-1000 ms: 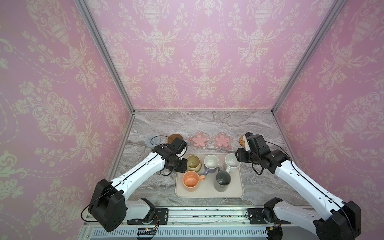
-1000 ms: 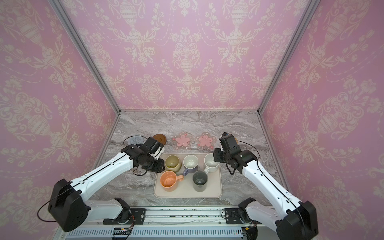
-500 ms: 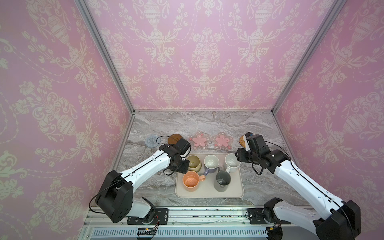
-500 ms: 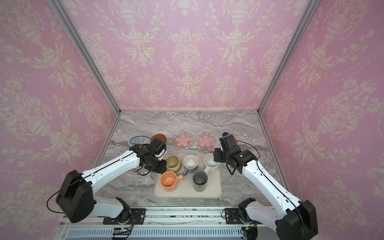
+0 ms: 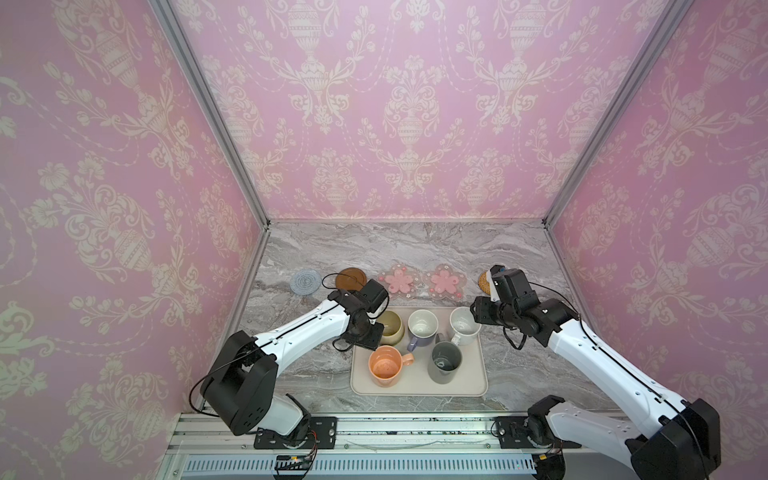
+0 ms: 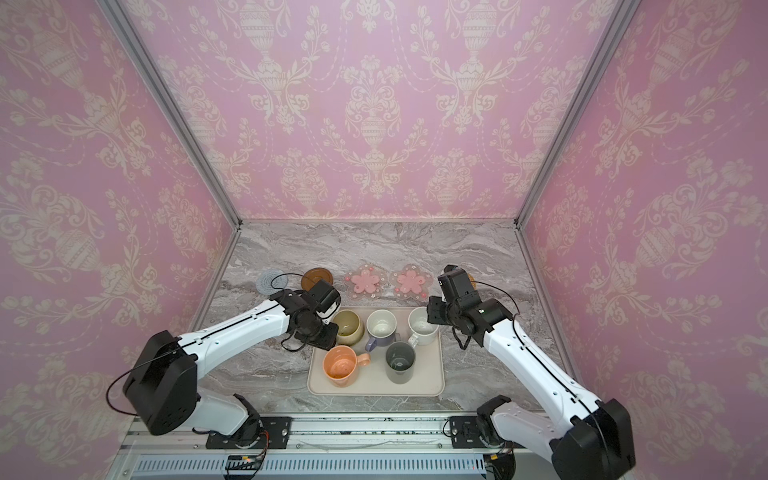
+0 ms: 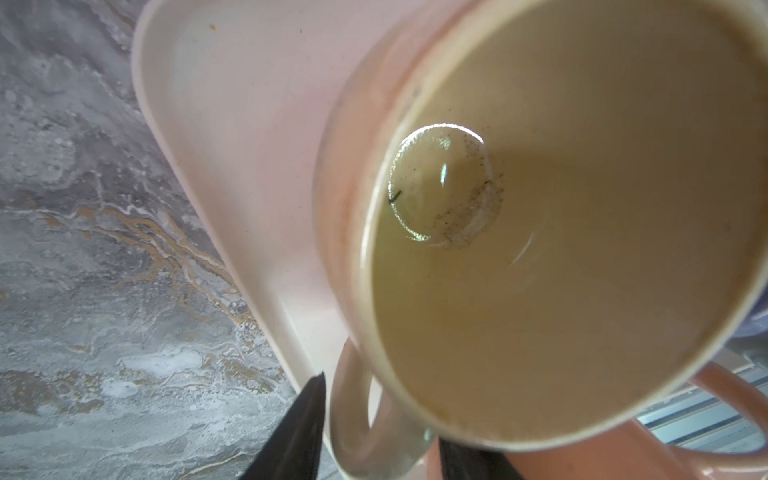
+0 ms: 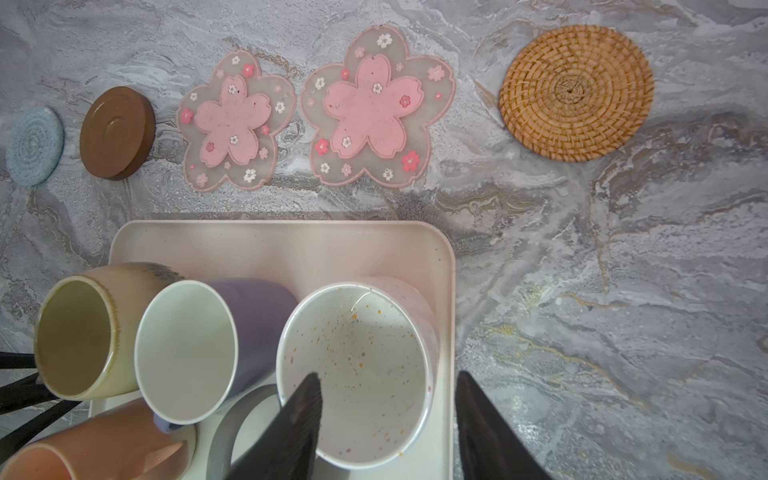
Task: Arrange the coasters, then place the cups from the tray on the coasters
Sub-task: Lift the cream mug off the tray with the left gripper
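Note:
Five cups stand on the cream tray [image 5: 415, 388]: olive-yellow [image 5: 390, 328], lavender [image 5: 422, 326], white speckled [image 5: 464, 326], peach [image 5: 385, 365] and dark grey [image 5: 446, 361]. My left gripper [image 7: 382, 411] is open at the tray's left edge, and its fingers straddle the olive cup's [image 7: 561, 249] handle. My right gripper [image 8: 388, 376] is open over the speckled cup [image 8: 357, 324], one finger above it and one outside above the tray rim. Behind the tray lie five coasters in a row: blue-grey [image 8: 34, 146], brown [image 8: 117, 133], two pink flowers [image 8: 235, 120] [image 8: 376, 108] and rattan [image 8: 575, 93].
Pink patterned walls close in the marble table [image 5: 407, 245] on three sides. My right wrist half hides the rattan coaster [image 5: 484, 280] in both top views. A black cable loops from the left wrist over the brown coaster [image 5: 350, 279]. Bare marble lies behind the coasters.
My left gripper has moved toward the tray and down to the olive cup's handle, and its arm has swung inward. The right arm has held still.

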`<control>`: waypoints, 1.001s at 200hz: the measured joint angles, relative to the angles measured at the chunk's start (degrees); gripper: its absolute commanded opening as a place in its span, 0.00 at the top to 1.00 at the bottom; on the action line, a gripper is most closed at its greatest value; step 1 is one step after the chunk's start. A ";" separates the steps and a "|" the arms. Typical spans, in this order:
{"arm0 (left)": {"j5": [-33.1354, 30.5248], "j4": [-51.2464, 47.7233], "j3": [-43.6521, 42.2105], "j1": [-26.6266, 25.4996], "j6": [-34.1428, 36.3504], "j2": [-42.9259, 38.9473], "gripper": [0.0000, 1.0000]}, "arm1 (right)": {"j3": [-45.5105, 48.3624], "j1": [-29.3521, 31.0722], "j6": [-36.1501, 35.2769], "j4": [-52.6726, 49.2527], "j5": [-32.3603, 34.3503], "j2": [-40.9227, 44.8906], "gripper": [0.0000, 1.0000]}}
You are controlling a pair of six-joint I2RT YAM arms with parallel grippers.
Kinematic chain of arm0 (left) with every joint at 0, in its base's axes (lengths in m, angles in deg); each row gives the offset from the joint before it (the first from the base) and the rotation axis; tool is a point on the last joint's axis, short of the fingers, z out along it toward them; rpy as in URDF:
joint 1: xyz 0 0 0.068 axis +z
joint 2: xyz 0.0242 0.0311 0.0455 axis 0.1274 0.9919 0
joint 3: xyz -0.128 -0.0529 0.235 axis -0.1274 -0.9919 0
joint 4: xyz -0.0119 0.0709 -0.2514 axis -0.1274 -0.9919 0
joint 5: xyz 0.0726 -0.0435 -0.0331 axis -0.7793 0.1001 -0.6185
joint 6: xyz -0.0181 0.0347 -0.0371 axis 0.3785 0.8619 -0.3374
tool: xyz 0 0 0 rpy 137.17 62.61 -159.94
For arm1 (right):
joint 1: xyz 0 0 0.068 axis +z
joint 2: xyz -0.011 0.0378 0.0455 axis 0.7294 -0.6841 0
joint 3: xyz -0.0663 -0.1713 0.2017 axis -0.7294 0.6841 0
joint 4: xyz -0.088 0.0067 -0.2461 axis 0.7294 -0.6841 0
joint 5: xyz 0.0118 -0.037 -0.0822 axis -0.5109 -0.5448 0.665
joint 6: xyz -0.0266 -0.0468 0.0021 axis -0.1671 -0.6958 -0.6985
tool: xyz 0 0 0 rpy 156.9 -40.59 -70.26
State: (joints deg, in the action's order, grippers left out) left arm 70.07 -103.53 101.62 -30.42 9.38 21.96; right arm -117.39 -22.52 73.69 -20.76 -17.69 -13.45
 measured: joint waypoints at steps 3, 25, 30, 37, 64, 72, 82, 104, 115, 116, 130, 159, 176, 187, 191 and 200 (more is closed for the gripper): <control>0.02 0.09 0.00 -0.11 0.00 0.09 0.55 | 0.00 0.00 0.00 -0.02 -0.02 0.00 0.46; 0.07 0.74 0.00 -0.76 0.00 0.44 0.56 | 0.00 0.00 0.00 -0.02 -0.02 0.00 0.46; 0.07 0.90 0.00 -0.81 -0.02 0.44 0.56 | 0.00 0.00 0.00 -0.02 -0.02 0.00 0.46; 0.09 1.11 0.00 -0.81 -0.02 0.44 0.56 | 0.00 0.00 0.00 -0.02 -0.02 0.00 0.46; 0.20 2.75 -0.28 -0.83 -0.09 0.44 0.57 | 0.00 0.00 0.00 -0.02 -0.02 0.00 0.46; 0.20 3.30 -0.39 -0.90 -0.11 0.44 0.58 | 0.00 0.00 0.00 -0.02 -0.02 0.00 0.46; 0.20 3.87 -0.55 -1.01 -0.28 0.44 0.59 | 0.00 0.00 0.00 -0.02 -0.04 0.00 0.46; 0.22 4.46 -0.76 -1.14 -0.33 0.50 0.63 | 0.00 0.00 0.00 -0.02 -0.02 0.00 0.46; 0.22 4.79 -1.01 -1.18 -0.39 0.61 0.67 | 0.00 0.00 0.00 -0.02 -0.02 0.00 0.46; 0.24 4.83 -1.03 -1.18 -0.44 0.61 0.67 | 0.00 0.00 0.00 -0.04 -0.02 0.00 0.46; 0.39 5.33 -1.31 -1.25 -0.50 0.66 0.71 | 0.00 0.00 0.00 -0.02 -0.02 0.00 0.46; 0.28 7.15 -1.84 -1.46 -0.74 0.66 0.79 | 0.00 0.00 0.00 -0.02 -0.02 0.00 0.46; -0.02 7.19 -1.88 -1.44 -0.98 0.66 0.79 | 0.00 0.00 0.00 -0.02 -0.02 0.00 0.46; -0.09 7.23 -1.88 -1.44 -1.11 0.66 0.81 | 0.00 0.00 0.00 -0.02 -0.02 0.00 0.46; -0.11 7.26 -1.88 -1.44 -1.18 0.66 0.81 | 0.00 0.00 0.02 -0.02 -0.02 0.00 0.46; -0.17 7.34 -1.88 -1.44 -1.33 0.66 0.84 | 0.00 0.00 0.02 -0.02 -0.02 0.00 0.46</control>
State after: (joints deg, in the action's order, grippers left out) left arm 69.90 -96.19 99.74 -31.86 8.04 22.61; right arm -117.39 -22.52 73.71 -20.78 -17.71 -13.45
